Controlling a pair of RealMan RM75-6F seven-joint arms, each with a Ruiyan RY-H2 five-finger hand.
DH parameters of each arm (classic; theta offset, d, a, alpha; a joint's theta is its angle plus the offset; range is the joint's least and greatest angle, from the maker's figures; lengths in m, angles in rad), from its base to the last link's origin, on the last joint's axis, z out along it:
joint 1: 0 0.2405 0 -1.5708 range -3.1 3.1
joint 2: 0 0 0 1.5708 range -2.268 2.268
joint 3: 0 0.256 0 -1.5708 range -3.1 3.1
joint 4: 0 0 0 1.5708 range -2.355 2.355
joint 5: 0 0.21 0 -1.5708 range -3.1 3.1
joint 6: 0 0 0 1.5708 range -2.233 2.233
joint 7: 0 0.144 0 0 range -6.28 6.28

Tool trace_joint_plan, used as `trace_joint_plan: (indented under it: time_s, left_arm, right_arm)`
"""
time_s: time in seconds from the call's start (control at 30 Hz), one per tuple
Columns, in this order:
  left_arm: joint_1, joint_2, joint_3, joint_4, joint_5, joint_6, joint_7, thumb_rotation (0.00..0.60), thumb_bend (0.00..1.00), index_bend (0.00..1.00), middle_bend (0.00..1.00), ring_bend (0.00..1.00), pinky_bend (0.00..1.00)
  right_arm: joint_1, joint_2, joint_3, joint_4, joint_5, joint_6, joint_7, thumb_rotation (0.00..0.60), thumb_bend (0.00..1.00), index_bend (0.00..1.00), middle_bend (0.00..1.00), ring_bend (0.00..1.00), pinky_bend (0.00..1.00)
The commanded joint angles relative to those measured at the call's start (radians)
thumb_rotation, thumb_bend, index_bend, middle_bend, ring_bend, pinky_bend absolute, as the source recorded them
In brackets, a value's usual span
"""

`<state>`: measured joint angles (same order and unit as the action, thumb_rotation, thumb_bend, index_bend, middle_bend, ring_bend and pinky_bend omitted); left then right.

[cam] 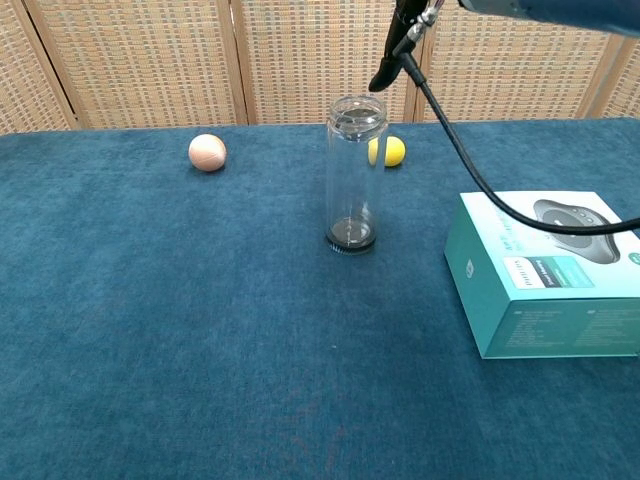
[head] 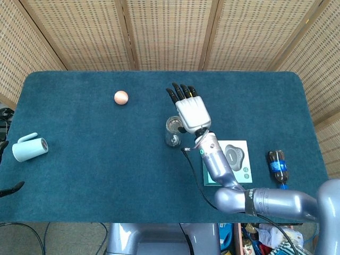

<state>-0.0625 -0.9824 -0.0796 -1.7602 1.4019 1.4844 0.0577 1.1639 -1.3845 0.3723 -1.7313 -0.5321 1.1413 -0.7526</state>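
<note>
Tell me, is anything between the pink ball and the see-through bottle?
No. In the chest view only bare blue tabletop lies between the pink ball and the clear bottle.

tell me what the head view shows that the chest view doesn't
Only the head view shows the pale blue cup lying on its side at the table's left edge, the dark plastic soda bottle lying at the right, and the right hand with fingers spread. Only the chest view shows the small yellow ball. Both show the clear glass jar, the peach ball, the teal box and the blue-carpeted table.
</note>
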Motion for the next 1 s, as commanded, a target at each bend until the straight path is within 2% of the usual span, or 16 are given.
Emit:
trace_joint_plan:
  time_s: [0.03,0.17,0.33,0.47,0.6,0.67,0.7,0.8,1.0]
  left_arm:
    - [-0.001,0.0,0.001,0.001,-0.001,-0.002,-0.001,0.6,0.09,0.0,0.0,0.0,0.0]
    - [-0.001,-0.002,0.004,0.005,-0.002,-0.008,-0.004,0.6,0.09,0.0,0.0,0.0,0.0]
    - [-0.001,-0.002,0.008,0.012,0.004,-0.009,-0.017,0.6,0.09,0.0,0.0,0.0,0.0]
    - [0.0,-0.003,0.009,0.019,0.006,-0.009,-0.026,0.6,0.09,0.0,0.0,0.0,0.0]
    - [-0.003,-0.011,0.007,0.03,0.01,-0.007,-0.029,0.6,0.09,0.0,0.0,0.0,0.0]
    - [-0.009,-0.035,0.002,0.052,0.035,0.01,-0.029,0.6,0.09,0.0,0.0,0.0,0.0]
    - [-0.008,-0.047,0.002,0.064,0.045,0.02,-0.03,0.6,0.09,0.0,0.0,0.0,0.0]
    - [-0.002,-0.063,0.008,0.079,0.059,0.037,-0.026,0.6,0.09,0.0,0.0,0.0,0.0]
    - [0.012,-0.063,0.017,0.065,0.055,0.047,-0.007,0.6,0.09,0.0,0.0,0.0,0.0]
  right_arm:
    - [-0.015,0.032,0.002,-0.041,-0.019,0.006,0.014,0.6,0.19,0.01,0.0,0.0,0.14]
    - [-0.089,0.131,-0.033,-0.155,-0.113,0.036,0.052,0.6,0.19,0.04,0.0,0.0,0.14]
    - [-0.261,0.276,-0.133,-0.278,-0.345,0.089,0.193,0.6,0.19,0.06,0.0,0.0,0.14]
    - [-0.396,0.349,-0.22,-0.302,-0.512,0.151,0.315,0.6,0.19,0.06,0.0,0.0,0.14]
    - [-0.568,0.398,-0.342,-0.246,-0.746,0.26,0.49,0.6,0.14,0.06,0.0,0.0,0.1]
    - [-0.697,0.398,-0.42,-0.166,-0.854,0.375,0.607,0.6,0.07,0.06,0.0,0.0,0.06]
    - [-0.738,0.384,-0.44,-0.119,-0.899,0.42,0.638,0.6,0.03,0.06,0.0,0.0,0.04]
    - [-0.817,0.344,-0.464,-0.018,-0.947,0.491,0.668,0.6,0.0,0.06,0.0,0.0,0.0]
    - [-0.904,0.293,-0.467,0.057,-0.965,0.556,0.667,0.6,0.0,0.06,0.0,0.0,0.0]
